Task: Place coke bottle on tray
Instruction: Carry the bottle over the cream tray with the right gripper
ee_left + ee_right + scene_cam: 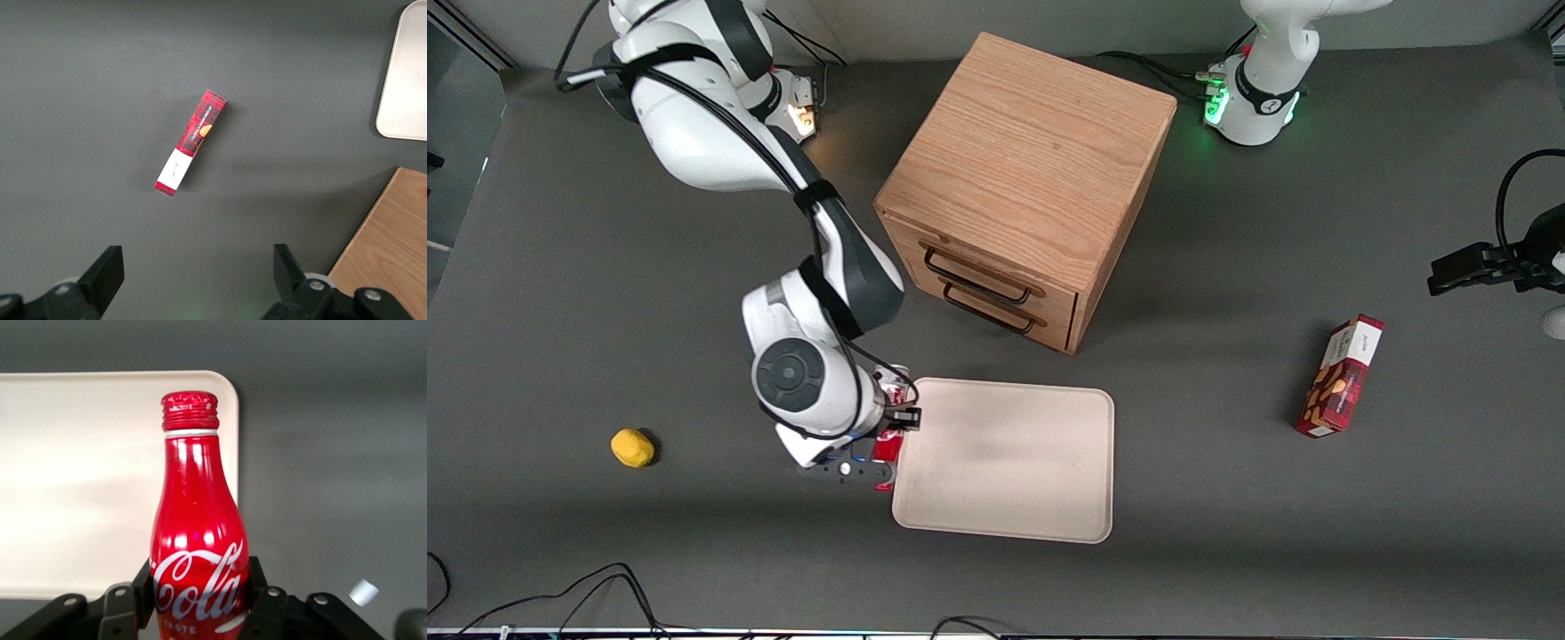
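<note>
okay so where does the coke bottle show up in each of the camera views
Front view: the coke bottle is a sliver of red under the right arm's tool, at the tray's edge toward the working arm's end.
Right wrist view: the bottle is in the middle of the frame, gripped by the tool.
Left wrist view: not in it.
Shared landmark: the tray.

A dark grey matte surface [560,267] fills the scene, evenly lit (soft shadows only). A wooden drawer cabinet [1032,169] stands near its edge farthest from the camera.
</note>
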Controlling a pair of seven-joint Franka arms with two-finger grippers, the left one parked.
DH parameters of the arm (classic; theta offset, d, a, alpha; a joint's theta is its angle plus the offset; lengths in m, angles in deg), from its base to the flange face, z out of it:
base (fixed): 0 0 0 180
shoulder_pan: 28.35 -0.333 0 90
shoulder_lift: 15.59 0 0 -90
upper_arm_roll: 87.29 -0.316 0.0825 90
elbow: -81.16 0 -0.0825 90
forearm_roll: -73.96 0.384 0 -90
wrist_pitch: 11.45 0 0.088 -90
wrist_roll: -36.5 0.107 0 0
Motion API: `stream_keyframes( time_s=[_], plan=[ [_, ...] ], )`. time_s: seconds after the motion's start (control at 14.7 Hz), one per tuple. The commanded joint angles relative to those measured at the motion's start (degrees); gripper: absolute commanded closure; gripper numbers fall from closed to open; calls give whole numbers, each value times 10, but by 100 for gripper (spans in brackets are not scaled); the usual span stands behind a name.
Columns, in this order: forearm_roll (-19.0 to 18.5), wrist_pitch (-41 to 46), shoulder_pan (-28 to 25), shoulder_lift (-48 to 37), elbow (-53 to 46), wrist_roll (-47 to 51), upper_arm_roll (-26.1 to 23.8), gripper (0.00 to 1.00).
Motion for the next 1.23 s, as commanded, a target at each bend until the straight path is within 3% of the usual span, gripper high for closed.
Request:
stream_keyframes(
  time_s=[0.0,0.68,0.89,1.02,1.09,1.16],
  plan=[
    [6,-41,-14,44,-36,14,13,100],
    [4,-117,-24,102,-33,62,22,100],
    [3,-118,-25,105,-32,61,22,71],
    [2,-118,-25,106,-33,58,22,57],
    [2,-118,-28,106,-32,56,22,44],
    [2,-118,-28,106,-32,56,22,25]
  ],
)
